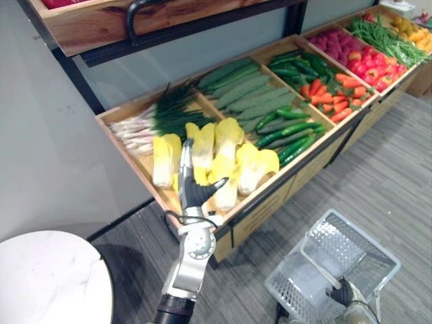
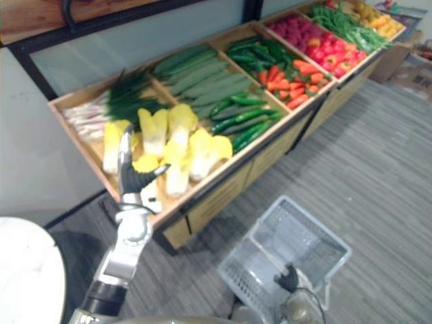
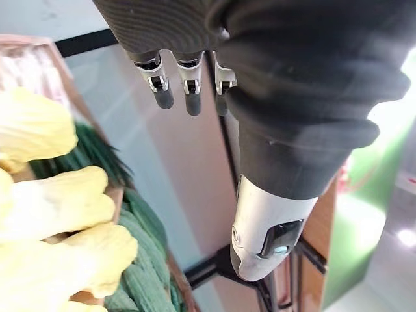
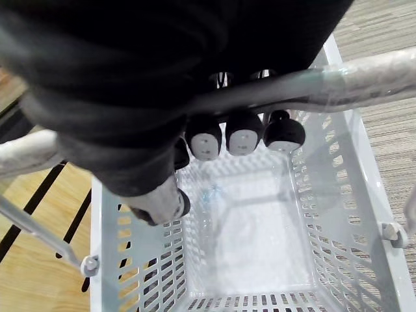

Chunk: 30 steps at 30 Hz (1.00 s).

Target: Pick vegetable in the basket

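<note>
Cabbages, pale yellow, are laid several side by side at the left end of a wooden stand, close to its front edge. Behind them, spring onions and dark green chives are noted. Further right along the stand are ridged green gourds, then cucumbers, carrots, red peppers and green beans.

The left hand is raised at the stand's front edge, just in front of the cabbages. Its fingers are held straight and close together, the thumb is set out to one side, and nothing is gripped. In the left wrist view the fingertips are seen apart from the cabbages, pointing past them toward the wall.

The right hand is low on the right. Its fingers are curled round the handle of a pale mesh basket. The basket is over the grey striped floor, in front of the stand and well apart from the cabbages. Whether it rests on the floor cannot be told.

A round white counter is seen at the lower left, beside the left arm.
</note>
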{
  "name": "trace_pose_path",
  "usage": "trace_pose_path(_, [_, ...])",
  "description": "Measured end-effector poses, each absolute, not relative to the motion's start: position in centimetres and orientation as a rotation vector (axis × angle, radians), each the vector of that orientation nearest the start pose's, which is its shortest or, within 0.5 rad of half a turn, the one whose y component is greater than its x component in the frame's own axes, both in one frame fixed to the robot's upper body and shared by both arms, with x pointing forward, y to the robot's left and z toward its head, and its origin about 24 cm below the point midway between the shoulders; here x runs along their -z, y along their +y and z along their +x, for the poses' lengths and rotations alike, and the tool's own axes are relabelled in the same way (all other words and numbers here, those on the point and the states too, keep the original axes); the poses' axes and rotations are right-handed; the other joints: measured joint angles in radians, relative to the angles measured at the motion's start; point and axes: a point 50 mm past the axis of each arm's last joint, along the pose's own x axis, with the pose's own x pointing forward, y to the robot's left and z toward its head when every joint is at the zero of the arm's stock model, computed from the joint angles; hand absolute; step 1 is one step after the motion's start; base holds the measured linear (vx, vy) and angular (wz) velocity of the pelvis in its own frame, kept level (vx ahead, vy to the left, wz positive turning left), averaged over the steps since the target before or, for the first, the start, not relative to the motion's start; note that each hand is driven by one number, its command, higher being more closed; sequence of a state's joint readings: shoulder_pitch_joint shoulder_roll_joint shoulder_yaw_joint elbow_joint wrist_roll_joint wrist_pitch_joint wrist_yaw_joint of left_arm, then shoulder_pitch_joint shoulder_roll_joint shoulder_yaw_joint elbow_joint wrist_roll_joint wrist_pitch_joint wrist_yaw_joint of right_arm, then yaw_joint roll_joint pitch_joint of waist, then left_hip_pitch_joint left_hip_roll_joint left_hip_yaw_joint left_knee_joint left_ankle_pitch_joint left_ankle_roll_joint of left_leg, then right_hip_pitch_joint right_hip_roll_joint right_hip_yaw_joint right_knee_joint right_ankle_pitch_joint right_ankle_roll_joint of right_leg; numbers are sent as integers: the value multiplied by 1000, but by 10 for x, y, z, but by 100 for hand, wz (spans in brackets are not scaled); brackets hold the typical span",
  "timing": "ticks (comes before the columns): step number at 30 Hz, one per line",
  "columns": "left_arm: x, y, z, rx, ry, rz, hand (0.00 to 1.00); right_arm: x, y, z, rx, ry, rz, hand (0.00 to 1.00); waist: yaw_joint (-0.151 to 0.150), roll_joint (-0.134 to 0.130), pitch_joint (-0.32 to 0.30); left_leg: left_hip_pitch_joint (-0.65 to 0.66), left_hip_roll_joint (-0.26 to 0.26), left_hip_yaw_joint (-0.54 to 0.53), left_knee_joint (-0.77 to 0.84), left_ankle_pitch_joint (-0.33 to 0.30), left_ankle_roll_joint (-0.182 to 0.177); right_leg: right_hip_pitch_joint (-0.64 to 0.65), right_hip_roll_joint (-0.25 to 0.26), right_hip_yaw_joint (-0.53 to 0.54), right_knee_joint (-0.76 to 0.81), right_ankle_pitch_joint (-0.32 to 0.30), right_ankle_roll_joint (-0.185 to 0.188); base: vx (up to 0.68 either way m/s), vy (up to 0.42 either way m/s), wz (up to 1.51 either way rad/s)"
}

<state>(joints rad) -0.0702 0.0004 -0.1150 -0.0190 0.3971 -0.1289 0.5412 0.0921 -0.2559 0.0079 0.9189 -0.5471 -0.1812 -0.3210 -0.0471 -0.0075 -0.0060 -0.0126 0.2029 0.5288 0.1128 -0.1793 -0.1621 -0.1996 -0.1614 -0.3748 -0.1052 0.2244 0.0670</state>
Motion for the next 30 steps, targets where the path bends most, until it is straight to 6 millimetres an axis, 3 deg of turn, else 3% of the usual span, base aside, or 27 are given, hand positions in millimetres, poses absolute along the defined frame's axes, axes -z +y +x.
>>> trace_pose_path(4, [-64,148,260,-416,-216,238,0,123,-247,135,72,734,-834,100,1,2,-1,-2,0,-4,11,-1,0,1,-2,0,0,0,0,-6,-5,1])
trace_pose_path(13, [-34,169,260,-487,-53,270,0,121,-249,136,87,740,-839,100,-4,3,-3,1,-1,1,12,-1,0,-3,-2,2,0,0,-1,3,-3,-1])
trace_pose_path(30, [-7,186,269,-609,109,158,0,121,-248,138,79,747,-838,100,-9,-3,-5,19,-13,12,-14,0,0,-5,-11,2,-1,0,-1,5,-2,-1])
